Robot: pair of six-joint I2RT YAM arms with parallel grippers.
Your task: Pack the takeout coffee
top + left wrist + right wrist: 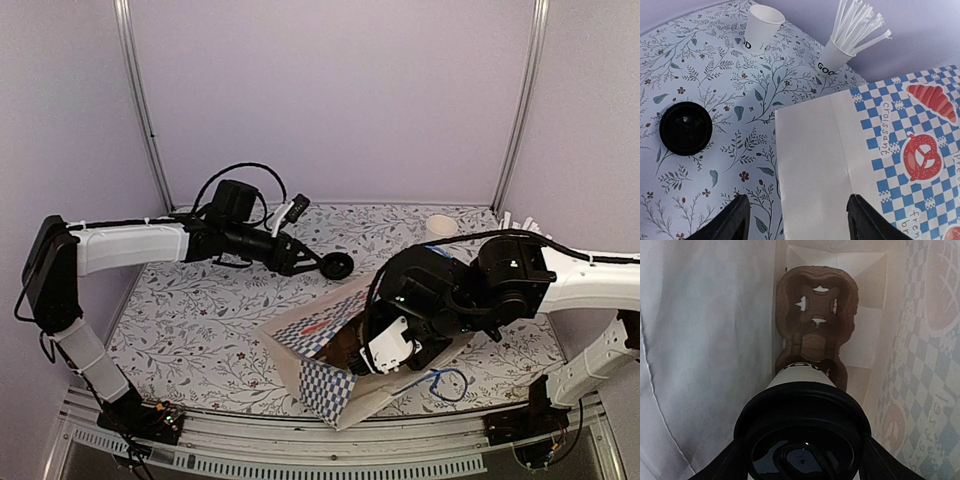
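The takeout coffee [802,425], a white cup with dark lettering and a black lid, hangs inside the paper bag [700,340]. My right gripper [802,442] is shut on it, one finger on each side just under the lid. The cup's base is at the near cell of a brown cardboard cup carrier [817,305] on the bag's floor. From above, the right gripper [388,348] reaches into the mouth of the checked bag [320,345]. My left gripper [799,220] is open and holds nothing, hovering over the bag's white edge [815,150].
A loose black lid [686,128] lies on the floral tablecloth left of the bag. A lidless white cup [760,27] and a white cup of long white sticks [840,52] stand at the back. A blue cable [447,385] lies near the right arm's base.
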